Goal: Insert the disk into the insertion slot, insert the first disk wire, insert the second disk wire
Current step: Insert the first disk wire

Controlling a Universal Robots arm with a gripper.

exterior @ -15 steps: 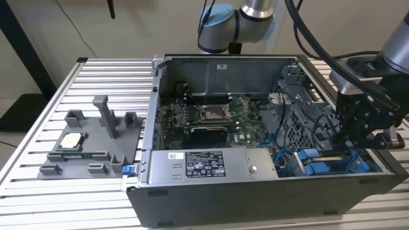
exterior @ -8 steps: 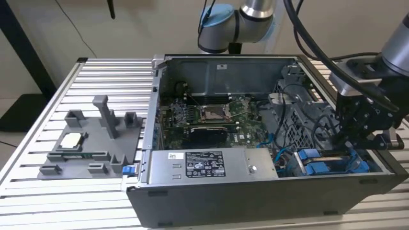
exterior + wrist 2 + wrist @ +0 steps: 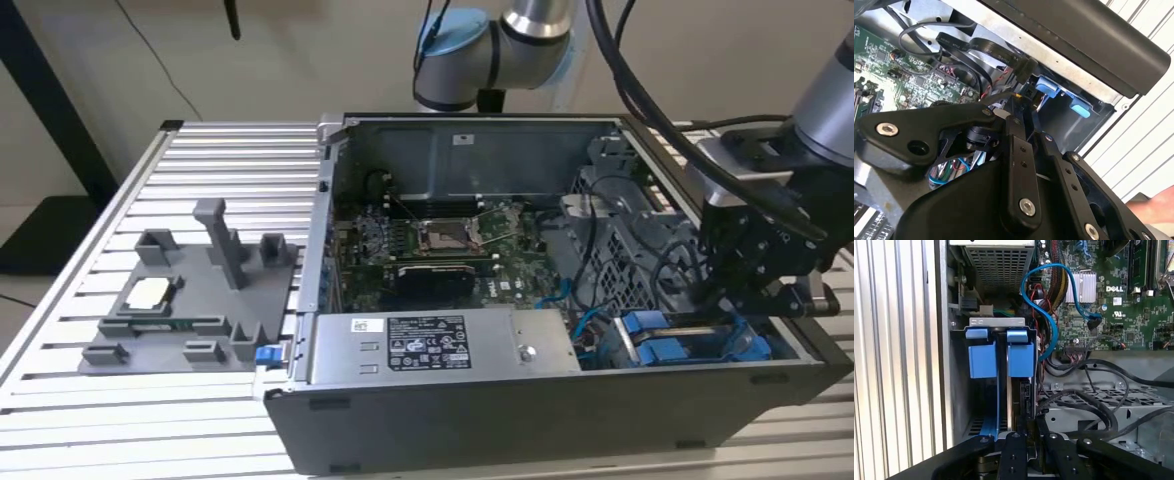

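Exterior view: claw (image 3: 731,318) low over the insertion slot (image 3: 667,346) — first wrist view: disk (image 3: 1015,400) edge-on inside — grip unclear.

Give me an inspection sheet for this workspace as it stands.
Surface: slatted metal table, carrying the open computer case.
Job's things: disk stands edge-on in the insertion slot, between its blue tabs.
Clutter: grey parts tray on the table, at the exterior view's left.
Grippers: gripper down inside the case, at the disk's near edge.
Cables: blue cable and black cables run beside the slot.
Surroundings: arm base behind the case.
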